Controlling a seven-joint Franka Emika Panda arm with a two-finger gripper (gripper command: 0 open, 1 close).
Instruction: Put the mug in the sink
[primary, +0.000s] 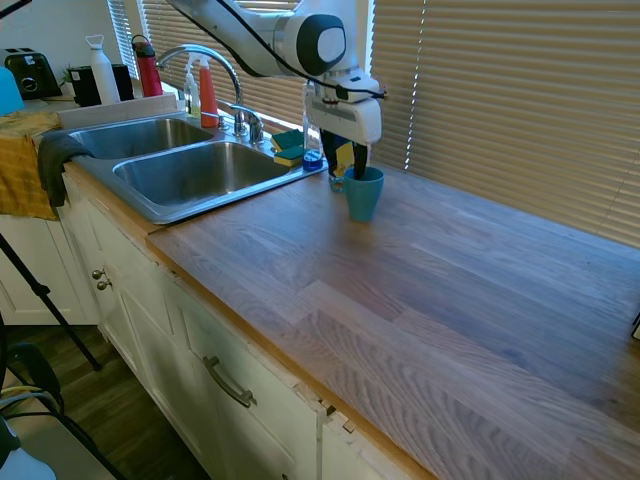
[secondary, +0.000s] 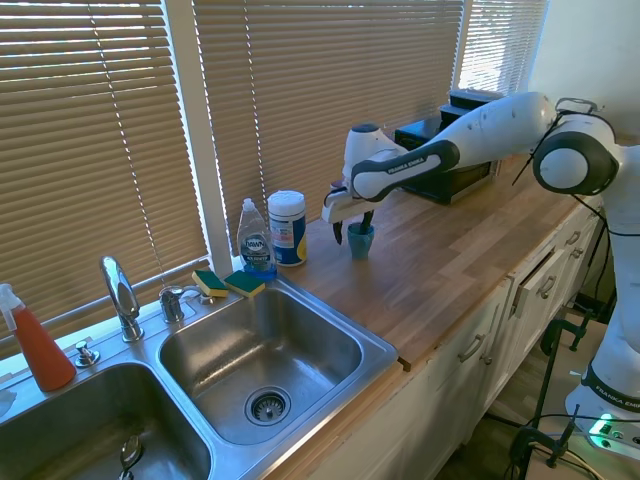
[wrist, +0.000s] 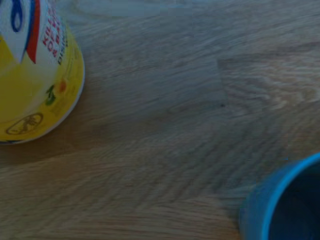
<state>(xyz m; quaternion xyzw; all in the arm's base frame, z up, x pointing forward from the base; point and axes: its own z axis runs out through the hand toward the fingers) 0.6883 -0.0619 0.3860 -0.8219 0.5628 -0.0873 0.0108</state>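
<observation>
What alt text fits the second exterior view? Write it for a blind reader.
A white robot arm reaches in from the right, its open gripper straddling the rim of a small teal mug on a wooden counter. A wipes canister and a dish soap bottle stand left of it, by the steel double sink.

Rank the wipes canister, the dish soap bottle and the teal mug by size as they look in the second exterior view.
1. Wipes canister
2. Dish soap bottle: about as tall but slimmer, so it's a close call
3. Mug: clearly smallest

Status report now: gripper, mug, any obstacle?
Gripper open, straddling mug rim. Mug upright on counter, not lifted. Wipes canister close beside.
</observation>
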